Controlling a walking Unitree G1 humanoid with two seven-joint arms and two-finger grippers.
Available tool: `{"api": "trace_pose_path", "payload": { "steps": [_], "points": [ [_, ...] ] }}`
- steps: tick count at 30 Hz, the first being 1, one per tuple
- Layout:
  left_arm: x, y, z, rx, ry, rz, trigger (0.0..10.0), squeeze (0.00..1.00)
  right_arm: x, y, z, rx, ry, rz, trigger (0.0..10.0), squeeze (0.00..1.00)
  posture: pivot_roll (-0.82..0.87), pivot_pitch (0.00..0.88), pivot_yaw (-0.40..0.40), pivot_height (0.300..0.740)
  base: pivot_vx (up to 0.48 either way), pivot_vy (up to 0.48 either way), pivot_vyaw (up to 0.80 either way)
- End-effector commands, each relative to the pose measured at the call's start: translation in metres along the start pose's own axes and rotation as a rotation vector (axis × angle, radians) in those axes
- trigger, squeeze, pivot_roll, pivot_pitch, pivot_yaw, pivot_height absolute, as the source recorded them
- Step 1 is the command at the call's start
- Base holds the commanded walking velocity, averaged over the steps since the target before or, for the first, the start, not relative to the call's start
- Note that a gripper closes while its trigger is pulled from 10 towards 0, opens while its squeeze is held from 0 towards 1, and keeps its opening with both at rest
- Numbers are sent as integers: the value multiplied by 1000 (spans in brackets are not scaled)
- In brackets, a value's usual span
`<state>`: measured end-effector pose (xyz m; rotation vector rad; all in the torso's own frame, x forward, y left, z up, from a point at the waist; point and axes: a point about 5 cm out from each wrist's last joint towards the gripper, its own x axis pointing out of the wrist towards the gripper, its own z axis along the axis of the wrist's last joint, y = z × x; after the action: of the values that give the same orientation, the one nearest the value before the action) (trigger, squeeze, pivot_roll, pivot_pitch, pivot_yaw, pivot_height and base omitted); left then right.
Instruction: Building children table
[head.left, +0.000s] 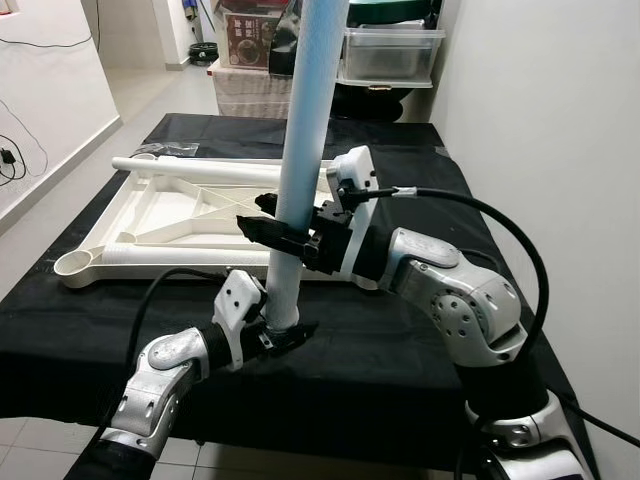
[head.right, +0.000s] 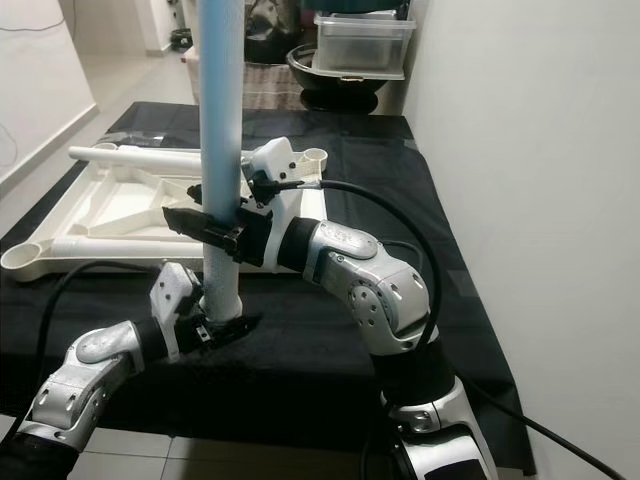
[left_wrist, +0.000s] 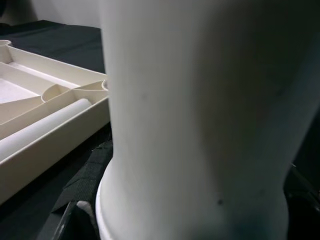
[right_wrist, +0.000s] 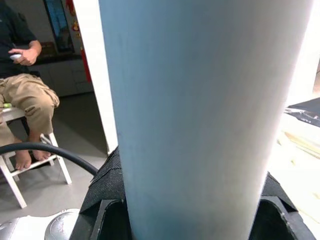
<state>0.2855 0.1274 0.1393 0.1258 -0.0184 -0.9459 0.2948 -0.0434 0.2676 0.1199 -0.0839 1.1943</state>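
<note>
While a pale blue table leg stands upright at the centre of the frame, its foot rests on the black cloth near the lower edge; the right gripper pinches the leg at mid-height, and the left gripper clamps its base; behind, at left centre, the white tabletop lies upside down with another white leg along its far edge; a seated person appears at the right wrist view's left.

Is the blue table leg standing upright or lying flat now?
Upright: the blue table leg rises vertically, held by left gripper low and right gripper higher.
</note>
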Motion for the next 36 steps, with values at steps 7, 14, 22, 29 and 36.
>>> {"api": "trace_pose_path", "payload": {
  "steps": [7,14,22,29,36],
  "points": [
    [1,-2,0,31,28,-21,0,0,5,9,-2,15,-1,56,0,0,-5,0,-33,740,0,0,0],
    [-4,-5,-3,46,53,-23,10000,0,3,0,8,56,-88,18,10000,1000,-1,0,-37,740,0,0,0],
    [-9,-15,14,16,-2,-149,10000,0,-19,11,17,169,-212,347,10000,0,8,0,-46,740,0,0,0],
    [-16,-32,25,-18,-16,-312,10000,0,-29,23,-1,204,-169,510,10000,0,20,0,-56,740,0,0,0],
    [-21,-43,21,-36,30,-400,10000,0,-23,15,-8,183,-155,456,0,0,18,0,-54,740,0,0,0]
  ]
}}
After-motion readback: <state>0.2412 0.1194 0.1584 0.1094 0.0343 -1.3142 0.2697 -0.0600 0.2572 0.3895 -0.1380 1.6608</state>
